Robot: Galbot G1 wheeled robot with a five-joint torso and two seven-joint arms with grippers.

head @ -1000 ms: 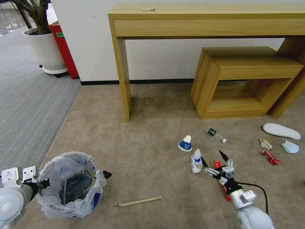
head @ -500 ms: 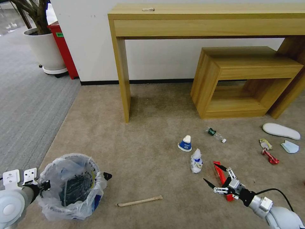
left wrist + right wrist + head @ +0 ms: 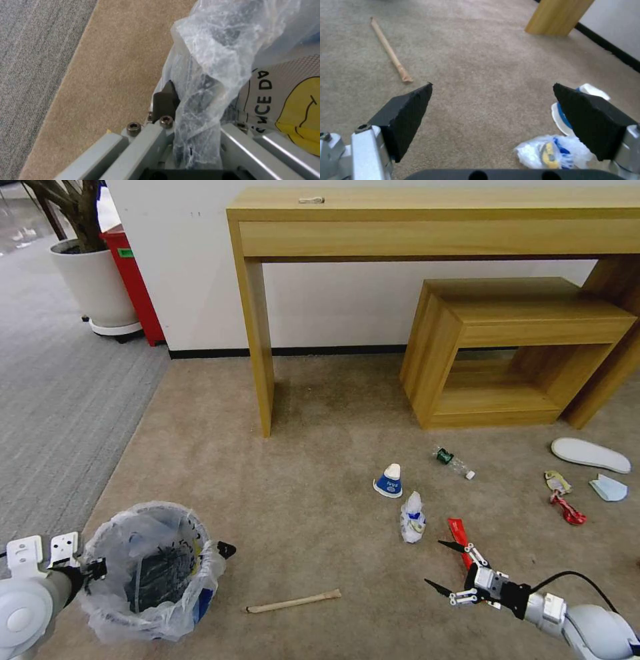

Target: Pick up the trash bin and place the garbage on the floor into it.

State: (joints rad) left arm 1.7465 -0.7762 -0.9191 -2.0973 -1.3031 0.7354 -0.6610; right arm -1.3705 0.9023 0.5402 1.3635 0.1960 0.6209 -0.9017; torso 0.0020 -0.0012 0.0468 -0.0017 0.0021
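On the beige short-pile carpet floor (image 3: 307, 500), the left hand (image 3: 93, 567) is clamped on the bag-lined blue trash bin (image 3: 157, 573). The right hand (image 3: 445, 565), spread wide and empty, hovers beside a red wrapper strip (image 3: 460, 537) near the wooden bench (image 3: 427, 220).

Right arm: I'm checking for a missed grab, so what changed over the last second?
The right pincer pulled back toward the robot, away from the crumpled white wrapper and off the red wrapper strip. It is open and empty; nothing was picked up. The left pincer kept its grip on the trash bin, and the litter on the floor did not move.
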